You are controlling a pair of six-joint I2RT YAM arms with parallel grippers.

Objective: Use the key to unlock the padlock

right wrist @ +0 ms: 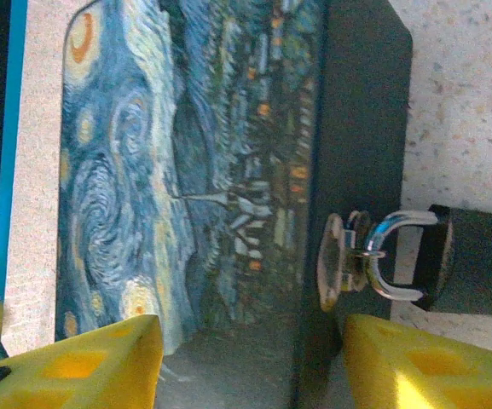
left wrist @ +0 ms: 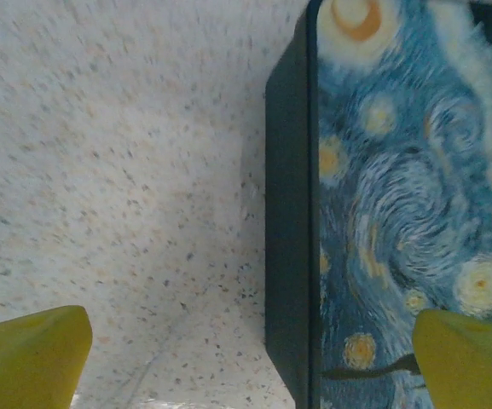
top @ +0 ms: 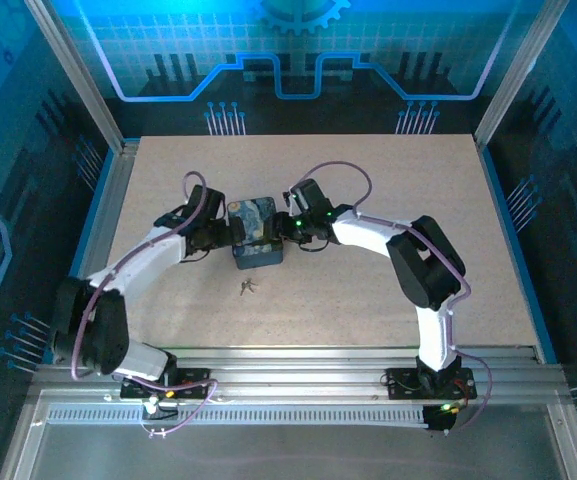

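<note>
The dark padlock (right wrist: 467, 260) lies on the table against the right wall of the dark blue box (top: 256, 232), its silvery shackle (right wrist: 389, 256) threaded through the box's hasp (right wrist: 335, 260). The key (top: 247, 287) lies as a small pale sliver on the table in front of the box, apart from both grippers. My left gripper (left wrist: 250, 362) is open at the box's left end, with the edge of the box (left wrist: 290, 213) between its yellow fingers (left wrist: 28, 358). My right gripper (right wrist: 254, 366) stands open at the box's right end and holds nothing; one of its fingers (right wrist: 425, 362) is close to the hasp.
The speckled tabletop (top: 368, 300) stretches to both sides of the box. Metal rails (top: 298, 365) run along the near edge by the arm bases. Blue-lit enclosure walls (top: 288, 60) and frame posts (top: 78, 70) bound the table.
</note>
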